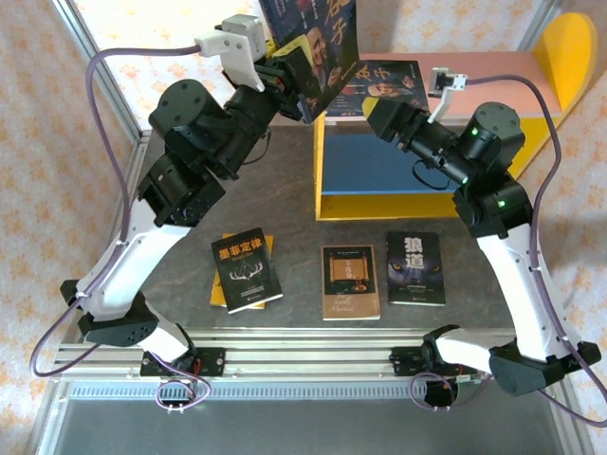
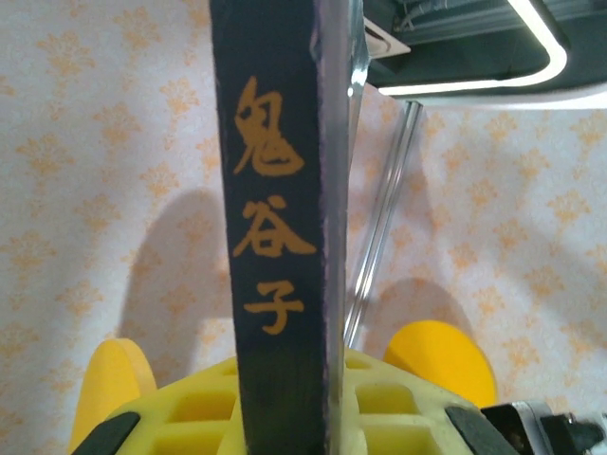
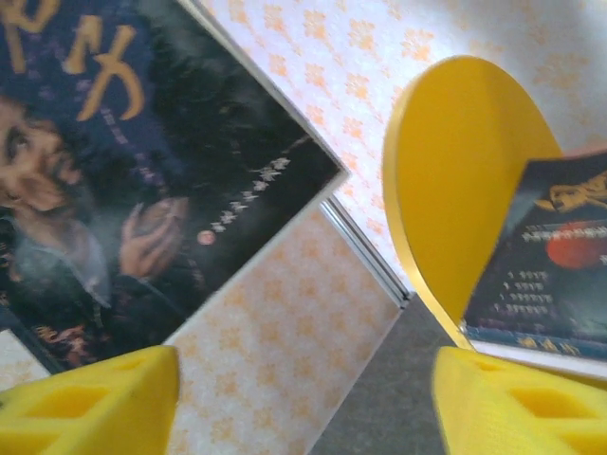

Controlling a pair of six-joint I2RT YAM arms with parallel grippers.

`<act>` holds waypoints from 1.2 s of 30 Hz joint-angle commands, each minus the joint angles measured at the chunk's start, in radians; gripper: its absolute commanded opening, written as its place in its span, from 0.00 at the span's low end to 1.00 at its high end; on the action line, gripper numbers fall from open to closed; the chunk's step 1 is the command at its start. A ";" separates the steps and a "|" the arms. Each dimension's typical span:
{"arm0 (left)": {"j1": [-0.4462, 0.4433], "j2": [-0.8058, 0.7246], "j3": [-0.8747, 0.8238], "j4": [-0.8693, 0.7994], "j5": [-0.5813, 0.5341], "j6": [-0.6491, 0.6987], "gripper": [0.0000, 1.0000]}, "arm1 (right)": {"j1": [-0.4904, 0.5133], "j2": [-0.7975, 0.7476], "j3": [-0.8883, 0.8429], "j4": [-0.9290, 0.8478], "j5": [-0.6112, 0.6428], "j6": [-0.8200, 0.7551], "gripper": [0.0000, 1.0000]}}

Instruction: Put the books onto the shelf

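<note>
My left jaws are pressed together on a dark portrait book (image 1: pixel 313 43), pinching it near one edge. In the left wrist view its spine (image 2: pixel 275 237) runs straight up the middle of the frame, with yellow characters down it. My yellow pads (image 2: pixel 199 408) sit on either side of it at the bottom. In the top view this book is up in the air at the upper middle of the frame, tilted, over the left end of the shelf (image 1: pixel 474 66). I cannot tell whether it touches the shelf.

My right jaws are spread wide with nothing between them. In the right wrist view the two yellow fingers (image 3: pixel 95 398) sit at the bottom left and bottom right corners, well apart. The portrait cover fills the upper left of that frame, and a round-topped yellow side panel (image 3: pixel 465 190) stands at the right. In the top view these jaws are just below the pink board, near the shelf's left end.

The shelf takes up the upper right of the top view, with its blue board (image 1: pixel 379 161) below the pink one. A second dark book (image 1: pixel 389 81) lies flat on the pink board near its left end.

Four more books lie flat on the grey surface (image 1: pixel 294 199) in a row across the lower middle of the top view. At the left, a black book with a yellow title (image 1: pixel 248 268) rests on top of a yellow book (image 1: pixel 221 289). A brown book (image 1: pixel 351 282) is in the centre, and a dark blue wolf book (image 1: pixel 415 268) is at the right.
</note>
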 commanded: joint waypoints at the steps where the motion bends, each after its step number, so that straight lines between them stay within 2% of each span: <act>1: 0.011 0.008 0.052 0.193 0.000 -0.062 0.00 | -0.005 0.008 0.005 0.164 -0.037 0.068 0.83; 8: 0.029 0.057 0.082 0.245 0.052 -0.140 0.00 | -0.005 0.018 -0.019 0.290 -0.035 0.141 1.00; 11: 0.032 0.058 0.072 0.258 0.077 -0.175 0.00 | -0.006 0.031 -0.016 0.322 -0.035 0.158 0.99; 15: 0.037 0.023 -0.033 0.374 0.095 -0.241 0.00 | -0.006 0.057 -0.022 0.385 -0.037 0.204 0.99; 24: 0.048 -0.015 -0.125 0.454 0.132 -0.309 0.00 | 0.005 0.126 -0.080 0.639 -0.040 0.340 1.00; 32: 0.066 -0.031 -0.168 0.502 0.147 -0.377 0.00 | 0.022 0.149 -0.094 0.760 -0.028 0.409 0.93; 36: 0.070 -0.034 -0.211 0.560 0.134 -0.413 0.00 | 0.027 0.160 -0.108 0.835 -0.008 0.457 0.84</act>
